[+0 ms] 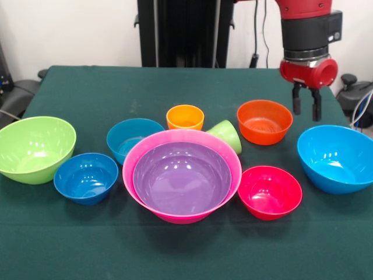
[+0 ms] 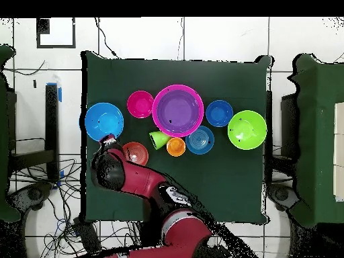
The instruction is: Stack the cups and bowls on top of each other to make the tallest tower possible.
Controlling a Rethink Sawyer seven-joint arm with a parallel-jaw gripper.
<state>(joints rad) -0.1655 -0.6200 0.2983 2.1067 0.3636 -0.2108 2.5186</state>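
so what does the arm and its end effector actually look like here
The arm is glossy red with black sections and a silver ring above a rounded red wrist. The end effector has two short, dark, straight fingers. Overhead, the arm shows the same red shells with black joints.

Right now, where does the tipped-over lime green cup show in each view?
Front view: lime green cup lies on its side, right of centre, behind the pink bowl's right rim.
Overhead view: it sits left of centre, just below that bowl.
Shared landmark: the upright orange cup beside it.
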